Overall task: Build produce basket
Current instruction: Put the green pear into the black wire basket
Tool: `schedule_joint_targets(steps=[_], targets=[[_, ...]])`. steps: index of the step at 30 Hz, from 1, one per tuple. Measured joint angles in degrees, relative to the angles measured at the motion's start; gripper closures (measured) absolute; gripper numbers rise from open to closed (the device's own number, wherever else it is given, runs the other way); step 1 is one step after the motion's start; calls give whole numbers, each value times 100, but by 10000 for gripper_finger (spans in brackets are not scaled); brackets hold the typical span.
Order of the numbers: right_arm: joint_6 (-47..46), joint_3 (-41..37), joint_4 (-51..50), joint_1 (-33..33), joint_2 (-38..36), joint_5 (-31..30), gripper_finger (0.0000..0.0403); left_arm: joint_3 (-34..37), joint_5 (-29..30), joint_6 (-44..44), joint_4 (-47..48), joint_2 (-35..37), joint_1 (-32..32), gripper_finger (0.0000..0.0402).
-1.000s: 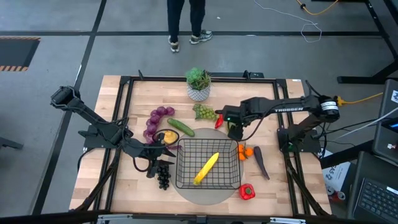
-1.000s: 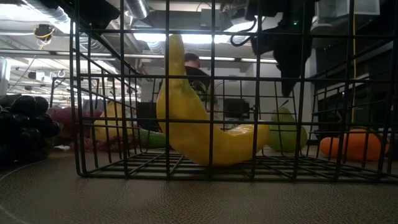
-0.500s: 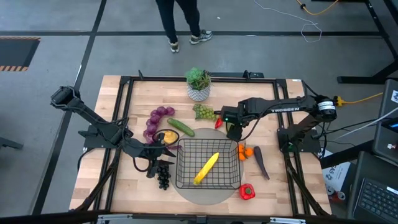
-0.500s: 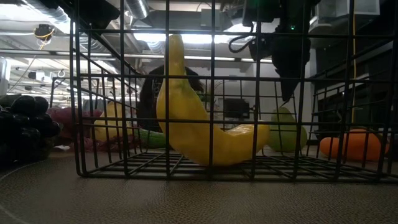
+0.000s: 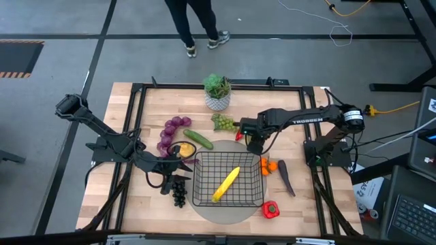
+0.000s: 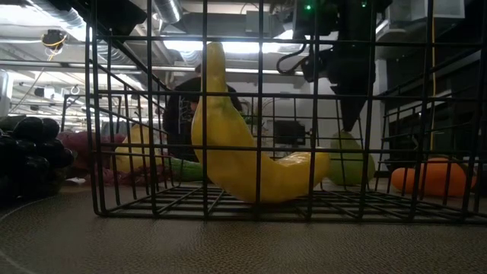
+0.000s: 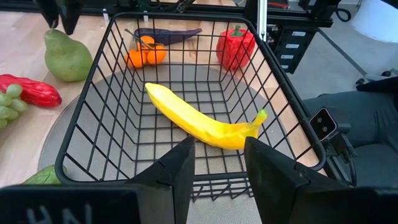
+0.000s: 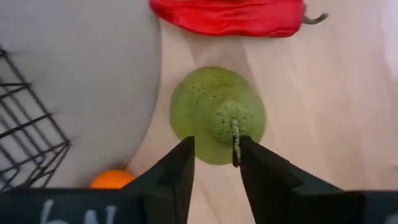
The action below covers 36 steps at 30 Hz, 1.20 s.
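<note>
Narrowing its fingers over the upright green pear (image 8: 217, 115) beside the basket (image 5: 204, 178), your right gripper (image 8: 216, 163) is not yet clamping; one banana (image 5: 226, 184) is lying inside, left gripper (image 7: 219, 165) waiting open.

A pale wooden bench (image 5: 153, 112) carries a round grey mat (image 5: 225, 214) with the black wire basket (image 5: 229, 178) on it. Directly on the wood lie purple grapes (image 5: 168, 131), a cucumber (image 5: 198, 139), green grapes (image 5: 222, 122), black grapes (image 5: 179, 194), an eggplant (image 5: 286, 177), a red pepper (image 5: 270, 209) and a white potted plant (image 5: 217, 92).
</note>
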State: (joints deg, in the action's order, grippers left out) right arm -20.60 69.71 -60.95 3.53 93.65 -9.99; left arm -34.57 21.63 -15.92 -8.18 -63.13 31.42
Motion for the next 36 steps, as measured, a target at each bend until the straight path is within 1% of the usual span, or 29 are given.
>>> schedule_joint_targets(steps=[8, 14, 17, 21, 24, 31, 36], targets=[[7, 0, 2, -2, 0, -1, 337, 0, 0, 0, -1, 0, -2, 268], [7, 4, 2, 0, 0, -24, 392, 0, -1, 0, 0, 0, -1, 268], [-7, 4, 0, -31, 0, -256, 395, 0, 0, 0, 0, 0, 0, 268], [60, 19, -23, -145, 0, -723, 399, 0, 0, 0, -1, 0, 0, 268], [107, 191, -106, -230, 0, -957, 400, -1, 0, 0, -1, 0, -2, 268], [181, 1000, -106, -635, -6, -989, 401, -2, -1, 0, 1, 0, 0, 268], [714, 1694, 478, -1138, -10, -1000, 402, -2, -1, 0, 1, 0, -2, 268]])
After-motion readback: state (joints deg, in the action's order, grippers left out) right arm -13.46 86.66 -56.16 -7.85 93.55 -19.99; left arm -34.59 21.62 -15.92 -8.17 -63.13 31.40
